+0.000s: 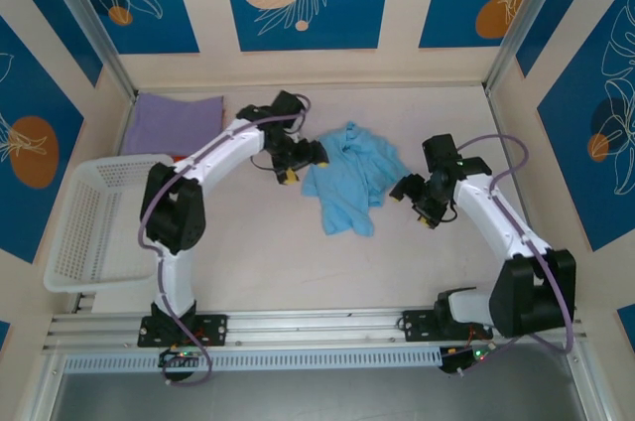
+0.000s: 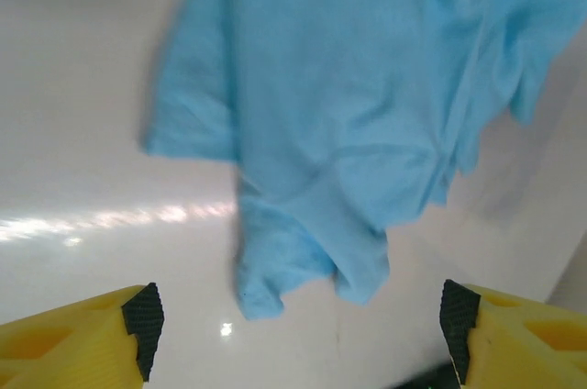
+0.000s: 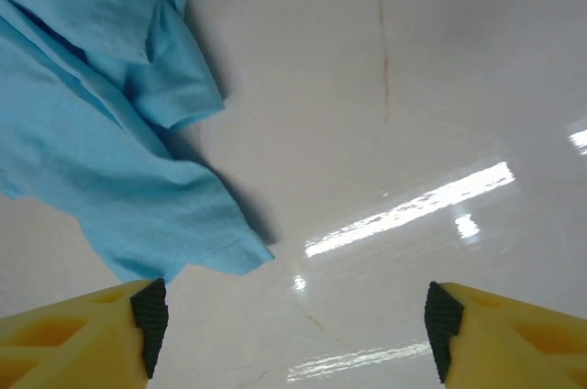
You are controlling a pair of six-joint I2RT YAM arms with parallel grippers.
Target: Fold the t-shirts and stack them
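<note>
**Blue tee in a heap, both pincers wide and empty**

The sky-blue t-shirt (image 1: 349,178) lay bunched mid-desk between the two arms, nowhere near flat. The left pincer (image 1: 303,158) hovered just beside its left edge, jaws spread wide with nothing between them. From the left wrist view, a rumpled corner of the tee sat just ahead of the yellow fingers (image 2: 83,338), untouched.

On the other side, the right pincer (image 1: 412,191) sat near the tee's right edge. Its jaws were likewise wide apart and gripping nothing, with a loose blue flap lying ahead and to the left on the bare desk (image 3: 413,86).

The lavender t-shirt (image 1: 177,121) rested flat in the far left corner, well apart from the action, just beyond the white mesh basket (image 1: 89,212). It looked already folded, a likely base for the stack.

The step in hand looked like laying the blue tee out before any fold. The next move called for each pincer to drop onto a hem or corner on its own side and pinch the cloth. Then the two would draw apart to pull the wrinkles flat.
</note>
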